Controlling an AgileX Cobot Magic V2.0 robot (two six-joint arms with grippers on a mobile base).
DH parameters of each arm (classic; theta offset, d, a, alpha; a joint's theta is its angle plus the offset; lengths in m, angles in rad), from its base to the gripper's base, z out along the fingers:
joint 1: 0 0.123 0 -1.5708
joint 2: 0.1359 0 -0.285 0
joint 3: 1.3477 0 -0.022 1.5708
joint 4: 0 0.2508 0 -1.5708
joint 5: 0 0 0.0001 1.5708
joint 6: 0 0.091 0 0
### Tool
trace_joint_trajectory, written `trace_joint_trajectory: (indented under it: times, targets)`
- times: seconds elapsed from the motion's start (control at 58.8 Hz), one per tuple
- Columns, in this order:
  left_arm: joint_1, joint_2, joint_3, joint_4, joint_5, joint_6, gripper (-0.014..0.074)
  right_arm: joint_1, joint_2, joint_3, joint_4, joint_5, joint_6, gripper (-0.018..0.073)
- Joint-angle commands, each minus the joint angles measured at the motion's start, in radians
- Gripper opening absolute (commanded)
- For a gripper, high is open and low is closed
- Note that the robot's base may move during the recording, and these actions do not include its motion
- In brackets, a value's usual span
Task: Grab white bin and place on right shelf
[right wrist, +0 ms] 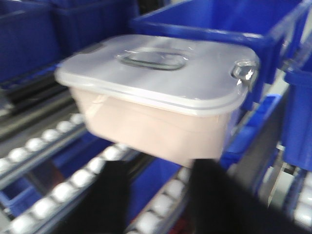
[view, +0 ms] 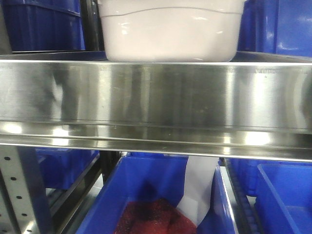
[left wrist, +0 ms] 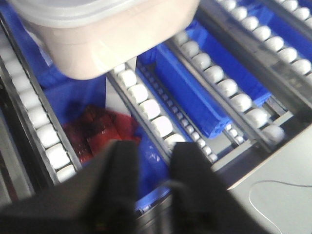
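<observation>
The translucent pinkish-white plastic bin [right wrist: 156, 102] with grey-handled lid sits on the steel roller shelf [view: 156, 102]. Both grippers, left [left wrist: 155, 161] and right [right wrist: 158, 185], jaws spread, holding nothing; placing isn't done yet, so gripping the bin seems next.

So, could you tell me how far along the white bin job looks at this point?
The white bin appears to sit on the shelf ahead, behind its steel front rail, not yet grabbed or placed. The left gripper and right gripper are both open below the bin, holding nothing. Grabbing the bin and placing it on the right shelf are still left.
</observation>
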Motion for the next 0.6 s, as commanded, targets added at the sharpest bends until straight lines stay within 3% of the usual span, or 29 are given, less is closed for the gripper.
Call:
trace_joint_trajectory:
  times: [0.0,0.051,0.153,0.289,0.409,0.579]
  targets:
    - [-0.009,-0.065,-0.033,-0.036,0.079,-0.017,-0.0084,-0.007,-0.062,-0.037,0.049,0.024,0.024,0.0046]
    - [-0.009,-0.079,-0.033,-0.030,0.079,-0.022,-0.0135,-0.007,-0.083,-0.034,0.045,0.031,0.066,0.0066]
    - [-0.009,-0.105,-0.023,0.002,0.079,-0.043,-0.0118,-0.007,-0.124,-0.019,0.032,0.024,0.125,0.0068]
    - [-0.009,-0.149,0.045,0.159,0.039,-0.127,-0.0118,-0.007,-0.205,0.073,0.004,-0.041,0.175,0.0068]
    - [-0.009,-0.231,0.193,0.289,-0.084,-0.191,-0.0118,-0.007,-0.295,0.210,-0.033,-0.104,0.229,0.0069]
    - [-0.009,-0.387,0.449,0.305,-0.327,-0.191,-0.0118,-0.007,-0.426,0.395,-0.131,-0.191,0.283,0.0069]
